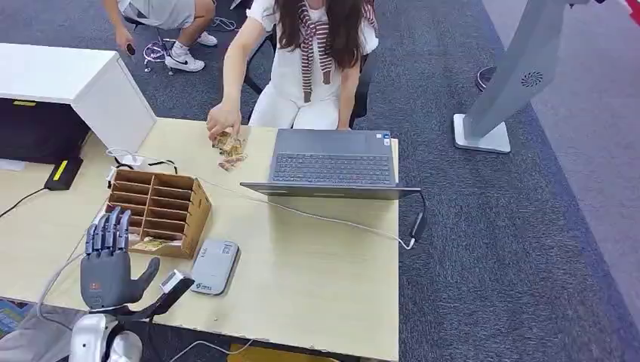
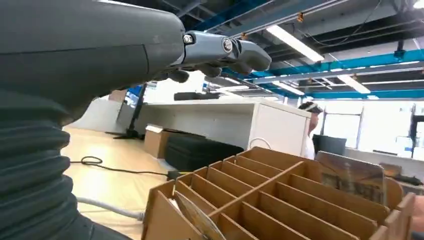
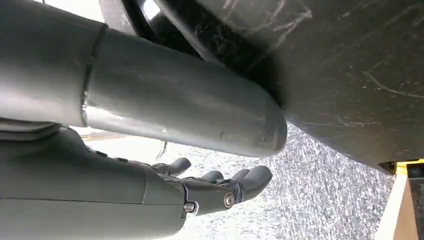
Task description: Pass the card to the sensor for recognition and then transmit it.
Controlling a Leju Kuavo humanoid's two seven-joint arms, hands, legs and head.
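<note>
You have the table running across the scene, with a laptop at its far side facing a seated person, so the near side is left to the robot for the card work. That person's hand rests on a small heap of cards at the far edge, probably spares kept within their reach rather than yours. Nearer you stands the wooden rack of slots, tilted toward the robot so cards can be drawn out from your side; one card lies in a front compartment. Just beside the rack, toward the robot's right, sits the grey sensor, close enough that a card should need only a short sweep from slot to reader. Your left hand hovers at the near side of the rack, fingers straight and apart, thumb out, holding nothing. Your right hand hangs low over the carpet, fingers loosely extended and empty.
</note>
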